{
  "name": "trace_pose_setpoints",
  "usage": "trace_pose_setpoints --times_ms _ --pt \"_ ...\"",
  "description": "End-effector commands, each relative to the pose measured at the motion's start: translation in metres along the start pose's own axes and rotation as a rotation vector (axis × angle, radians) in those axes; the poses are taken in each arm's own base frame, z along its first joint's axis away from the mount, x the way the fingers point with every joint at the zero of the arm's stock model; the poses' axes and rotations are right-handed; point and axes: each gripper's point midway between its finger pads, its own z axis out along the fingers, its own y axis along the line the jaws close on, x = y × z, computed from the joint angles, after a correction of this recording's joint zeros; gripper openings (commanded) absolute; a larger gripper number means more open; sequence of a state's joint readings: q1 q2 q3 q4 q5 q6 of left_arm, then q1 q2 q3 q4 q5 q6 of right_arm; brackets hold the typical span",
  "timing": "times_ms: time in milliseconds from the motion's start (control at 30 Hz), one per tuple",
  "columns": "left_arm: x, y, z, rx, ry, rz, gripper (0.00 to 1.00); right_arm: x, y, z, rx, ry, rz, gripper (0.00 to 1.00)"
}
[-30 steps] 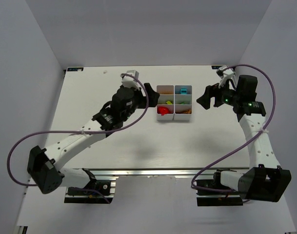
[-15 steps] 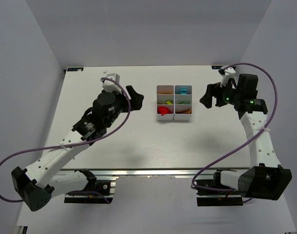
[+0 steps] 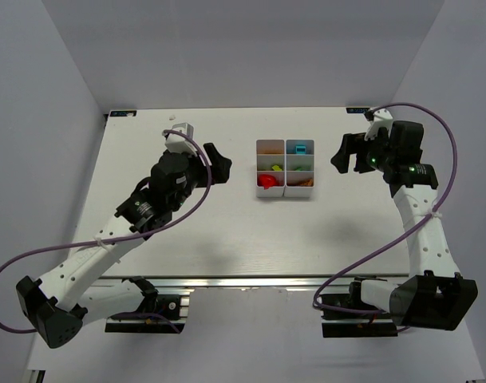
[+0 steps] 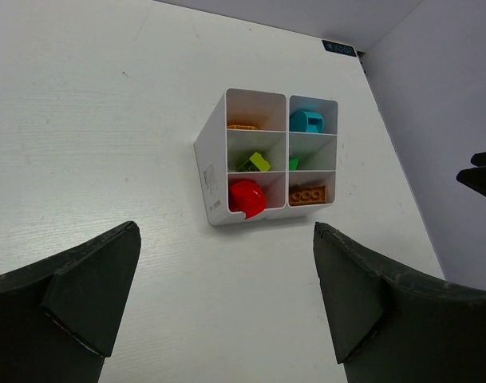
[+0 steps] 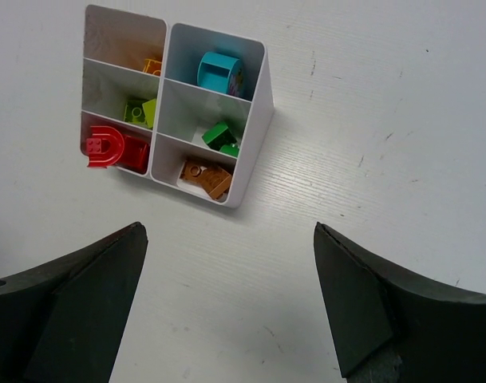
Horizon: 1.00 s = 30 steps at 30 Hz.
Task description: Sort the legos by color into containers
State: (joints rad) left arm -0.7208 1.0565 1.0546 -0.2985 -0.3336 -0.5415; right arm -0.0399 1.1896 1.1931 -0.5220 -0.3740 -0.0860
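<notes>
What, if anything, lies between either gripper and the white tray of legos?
Nothing visible does. The left gripper and right gripper hang on either side of the tray, jaws open and empty; only tabletop shows between each and the tray. All legos in view sit in its compartments.

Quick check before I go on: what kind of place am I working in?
Probably a lab test cell: plain white walls box in a white table, the left arm and right arm are mounted on a metal rail at its near edge, and a tray of legos sits on it.
</notes>
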Motion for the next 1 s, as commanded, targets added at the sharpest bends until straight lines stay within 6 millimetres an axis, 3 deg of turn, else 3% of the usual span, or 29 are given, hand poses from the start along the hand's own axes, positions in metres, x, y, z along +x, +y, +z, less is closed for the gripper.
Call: trace_pose_setpoints --times_ms 0,967 --pt "-0.01 0.005 -0.009 -0.015 -0.027 -0.012 0.98 -0.012 -0.003 -0.003 0.021 -0.053 0.0 0.89" --pt "-0.01 0.011 -0.013 -0.05 -0.02 -0.034 0.98 -0.002 -0.013 -0.002 0.078 -0.07 -0.006 0.89"
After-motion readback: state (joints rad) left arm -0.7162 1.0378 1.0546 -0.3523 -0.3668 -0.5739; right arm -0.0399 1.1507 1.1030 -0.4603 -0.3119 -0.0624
